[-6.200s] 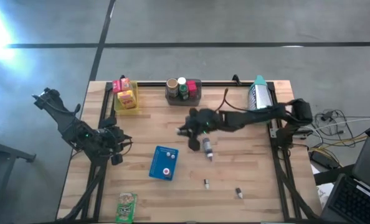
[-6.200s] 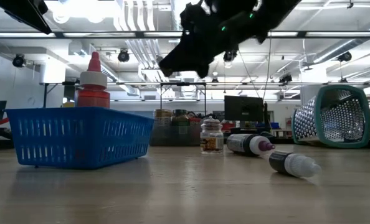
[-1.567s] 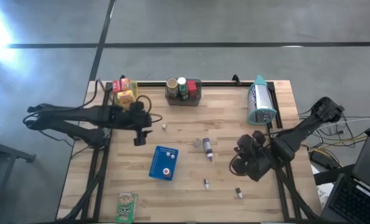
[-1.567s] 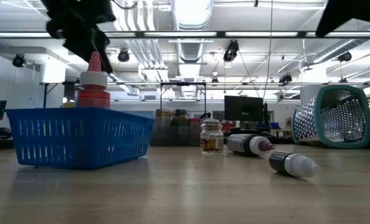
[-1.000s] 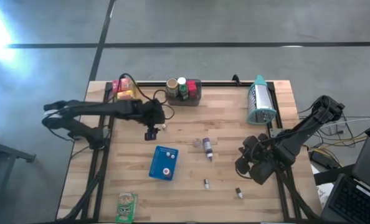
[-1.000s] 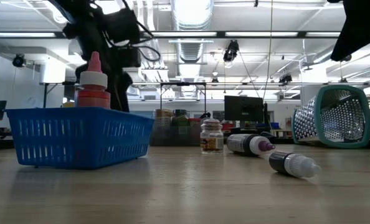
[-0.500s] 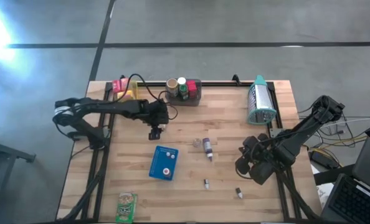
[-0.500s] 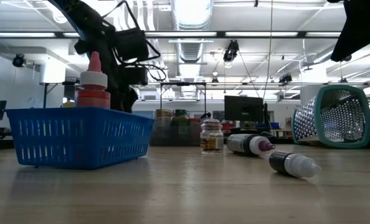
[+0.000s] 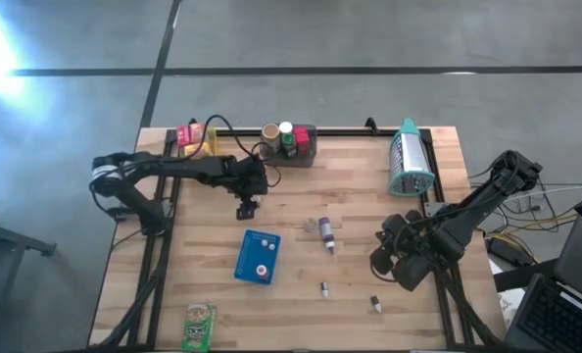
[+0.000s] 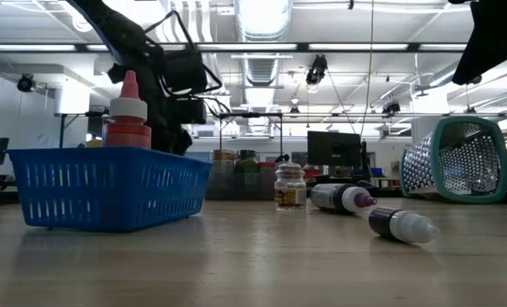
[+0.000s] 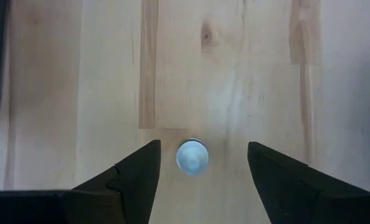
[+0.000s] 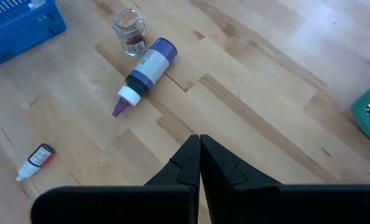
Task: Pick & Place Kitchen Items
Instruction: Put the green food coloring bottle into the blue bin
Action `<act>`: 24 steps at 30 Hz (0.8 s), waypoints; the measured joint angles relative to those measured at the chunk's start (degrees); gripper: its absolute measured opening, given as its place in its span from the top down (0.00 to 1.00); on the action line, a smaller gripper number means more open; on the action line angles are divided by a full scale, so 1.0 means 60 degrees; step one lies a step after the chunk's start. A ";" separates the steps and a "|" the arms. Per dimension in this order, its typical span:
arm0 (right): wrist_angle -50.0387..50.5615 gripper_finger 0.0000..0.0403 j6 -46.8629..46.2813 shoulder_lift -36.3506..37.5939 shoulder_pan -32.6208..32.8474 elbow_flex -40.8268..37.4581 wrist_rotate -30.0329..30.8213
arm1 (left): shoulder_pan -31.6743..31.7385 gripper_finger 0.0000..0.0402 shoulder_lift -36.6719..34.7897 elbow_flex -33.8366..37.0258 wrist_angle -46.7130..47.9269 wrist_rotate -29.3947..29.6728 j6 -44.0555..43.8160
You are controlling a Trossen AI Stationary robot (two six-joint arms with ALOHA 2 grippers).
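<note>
Left gripper (image 11: 200, 165): fingers parted, astride a small white cap (image 11: 192, 156), gripping nothing; bare table (image 11: 235, 68) all around. Right gripper (image 12: 200, 149): fingers pressed together, empty, near table's right edge. Cap hidden in high view.

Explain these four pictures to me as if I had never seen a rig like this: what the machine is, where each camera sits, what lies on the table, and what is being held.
Two dark robot arms work at a wooden table. One picture looks straight down, one looks level across the tabletop, and one camera sits on each wrist. The left gripper hangs above a small white cap-like item, jaws open on either side, holding nothing. The right gripper waits at the table's right side, jaws shut and empty. On the table lie a blue basket, a small jar, a purple-tipped bottle, a tiny bottle, a green packet and a teal-trimmed metal grater on its side.
</note>
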State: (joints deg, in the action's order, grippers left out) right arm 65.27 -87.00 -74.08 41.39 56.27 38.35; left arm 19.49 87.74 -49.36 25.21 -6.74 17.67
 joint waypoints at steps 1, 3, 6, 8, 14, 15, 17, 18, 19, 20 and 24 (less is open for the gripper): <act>-0.0003 0.98 0.0000 0.0000 0.0000 -0.0007 0.0004 | 0.0006 0.39 0.0046 0.0000 -0.0001 0.0001 -0.0004; -0.0007 0.98 0.0000 -0.0003 0.0000 -0.0030 0.0027 | 0.0013 0.39 0.0120 0.0000 -0.0023 0.0007 -0.0004; -0.0017 0.98 0.0000 -0.0004 0.0000 -0.0059 0.0076 | 0.0015 0.42 0.0236 0.0000 -0.0052 0.0007 -0.0007; -0.0022 0.98 0.0000 -0.0004 0.0000 -0.0075 0.0077 | 0.0015 0.45 0.0302 0.0000 -0.0051 0.0011 -0.0007; -0.0036 0.98 0.0000 -0.0004 0.0000 -0.0083 0.0084 | 0.0040 0.54 0.0339 0.0000 -0.0247 0.0022 -0.0018; -0.0040 0.98 0.0000 -0.0004 0.0000 -0.0087 0.0102 | 0.0045 0.55 0.0339 0.0000 -0.0276 0.0023 -0.0018; -0.0043 0.98 0.0000 -0.0004 0.0000 -0.0094 0.0113 | 0.0047 0.58 0.0339 0.0000 -0.0270 0.0025 -0.0018; -0.0046 0.98 0.0000 -0.0004 0.0000 -0.0094 0.0113 | 0.0047 0.59 0.0339 0.0000 -0.0267 0.0025 -0.0018; -0.0047 0.98 0.0000 -0.0004 0.0000 -0.0094 0.0113 | 0.0051 0.60 0.0339 0.0000 -0.0250 0.0025 -0.0018; -0.0047 0.98 0.0000 -0.0004 0.0000 -0.0094 0.0113 | 0.0051 0.61 0.0339 0.0000 -0.0214 0.0025 -0.0025; -0.0050 0.98 0.0000 -0.0004 0.0000 -0.0094 0.0113 | 0.0055 0.66 0.0339 0.0000 -0.0179 0.0029 -0.0076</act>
State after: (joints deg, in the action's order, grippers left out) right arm 64.97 -87.00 -74.11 41.39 55.70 39.03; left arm 19.81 89.78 -49.36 24.14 -6.57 17.21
